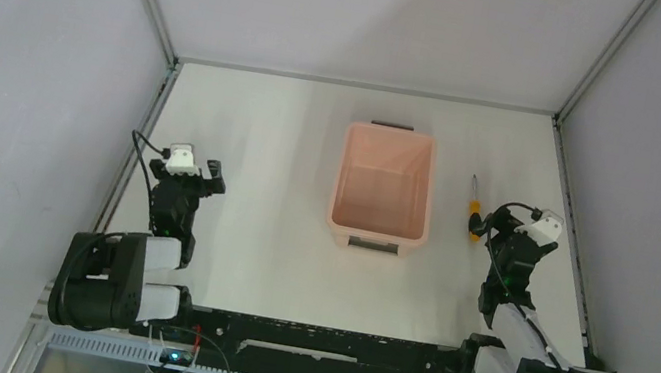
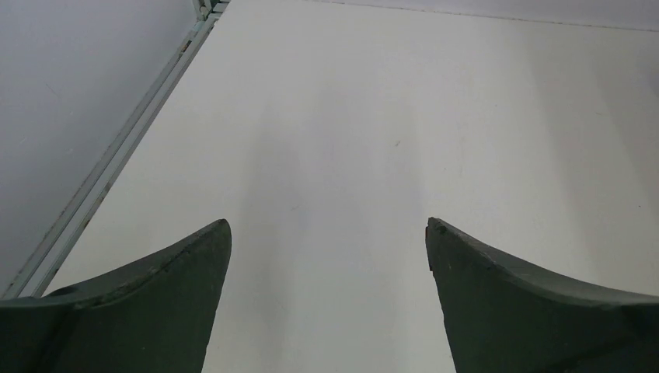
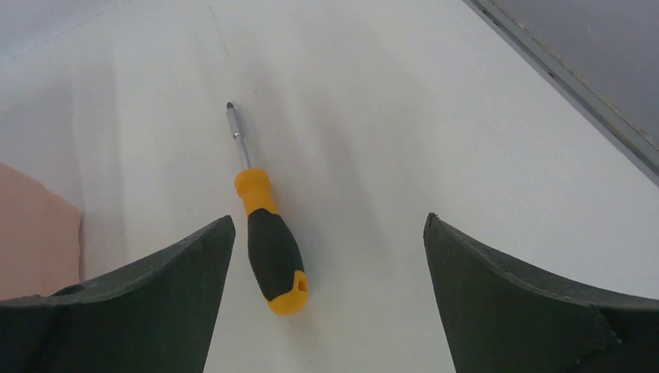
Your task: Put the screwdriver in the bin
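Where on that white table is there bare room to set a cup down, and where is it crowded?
Widest bare patch: the table between the left end effector and the bin. Smaller bare strips lie beyond the bin and in front of it. Crowded: right of the bin, where the screwdriver lies by the open right end effector.

The left pincer hangs over the white surface, its dark fingers spread wide. A metal rail edges the left side.
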You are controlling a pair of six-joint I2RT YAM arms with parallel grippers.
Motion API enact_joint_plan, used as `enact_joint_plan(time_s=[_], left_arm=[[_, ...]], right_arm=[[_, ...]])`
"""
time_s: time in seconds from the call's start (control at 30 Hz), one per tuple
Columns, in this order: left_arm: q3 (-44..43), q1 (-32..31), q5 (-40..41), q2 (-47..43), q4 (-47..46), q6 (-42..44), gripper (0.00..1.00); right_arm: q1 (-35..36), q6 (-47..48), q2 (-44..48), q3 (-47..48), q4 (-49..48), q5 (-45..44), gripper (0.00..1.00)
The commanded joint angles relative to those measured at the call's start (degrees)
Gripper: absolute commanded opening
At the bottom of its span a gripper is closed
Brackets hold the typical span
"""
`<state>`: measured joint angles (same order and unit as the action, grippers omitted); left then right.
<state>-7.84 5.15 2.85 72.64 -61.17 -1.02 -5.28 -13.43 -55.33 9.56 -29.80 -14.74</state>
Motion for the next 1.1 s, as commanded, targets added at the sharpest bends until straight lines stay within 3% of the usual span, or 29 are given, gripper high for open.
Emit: enact_joint_plan(time_s=[0.0, 0.1, 0.27, 0.47, 0.57, 0.67, 0.87, 1.07], left_arm=[[-2.37, -0.31, 0.66, -0.59, -1.02, 0.6, 1.0], [-2.42, -0.33, 0.65, -0.57, -0.99, 0.57, 1.0], [-2.36, -0.31, 0.66, -0.57, -1.02, 0.58, 1.0], [-2.36, -0.31, 0.66, -0.57, -1.01, 0.53, 1.0], [-2.36, -0.31, 0.66, -0.57, -1.01, 0.53, 1.0], [-2.44, -0.32, 0.66, -0.57, -0.97, 0.53, 1.0], [-2.37, -0.31, 0.66, -0.57, -0.97, 0.55, 1.0], [-2.4, -0.31, 0.66, -0.57, -0.97, 0.49, 1.0]], right_arm=[[-0.35, -1.53, -0.92, 2.43, -1.29, 0.28, 1.0], [-0.07, -1.0, -1.28, 3.54, 0.49, 3.01, 1.0], [0.78, 0.1, -0.53, 8.03, 7.81, 0.32, 1.0], [0.78, -1.44, -7.39, 27.38, 38.26, 2.05, 1.0], [0.79, -0.09, -12.27, 34.72, 47.27, 3.92, 1.0], [0.44, 2.46, -15.67, 38.24, 50.22, 5.73, 1.0], [0.25, 7.62, -26.4, 44.21, 54.99, 18.22, 1.0], [0.27, 9.06, -37.88, 48.22, 56.95, 17.26, 1.0]])
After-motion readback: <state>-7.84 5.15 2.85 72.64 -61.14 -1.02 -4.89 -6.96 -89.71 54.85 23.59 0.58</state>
